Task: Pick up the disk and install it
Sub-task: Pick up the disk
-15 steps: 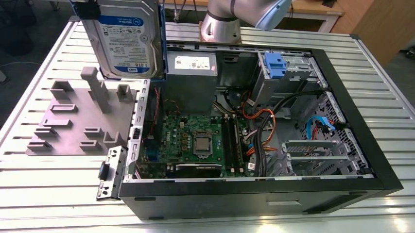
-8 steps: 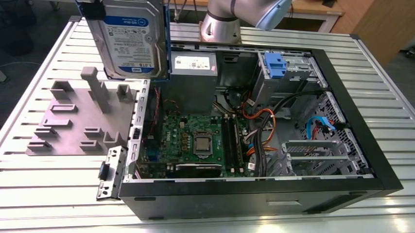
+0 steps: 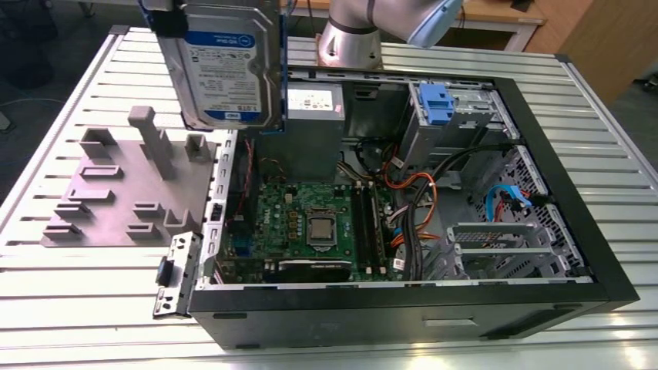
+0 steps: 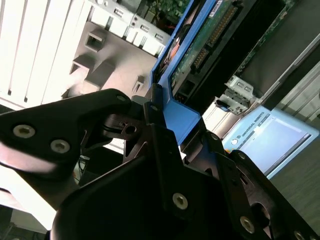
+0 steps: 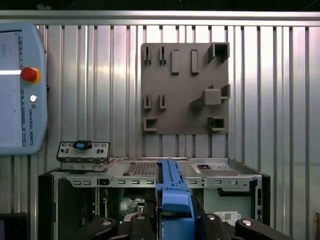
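claw (image 4: 165, 135): clamped on disk's blue frame | disk (image 3: 226, 65): upright in claw | computer case (image 3: 411, 312): open, below claw

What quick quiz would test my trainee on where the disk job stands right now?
1. True or false: the disk lies flat on the grey fixture plate.
2. The tool is: A open; B shut on the disk's blue carrier; C shut on a cable.
3. Fill in: the disk hangs near the computer case wall on the exterior view's ___.
Key: 1 false, it is held upright in the air; 2 B; 3 left.
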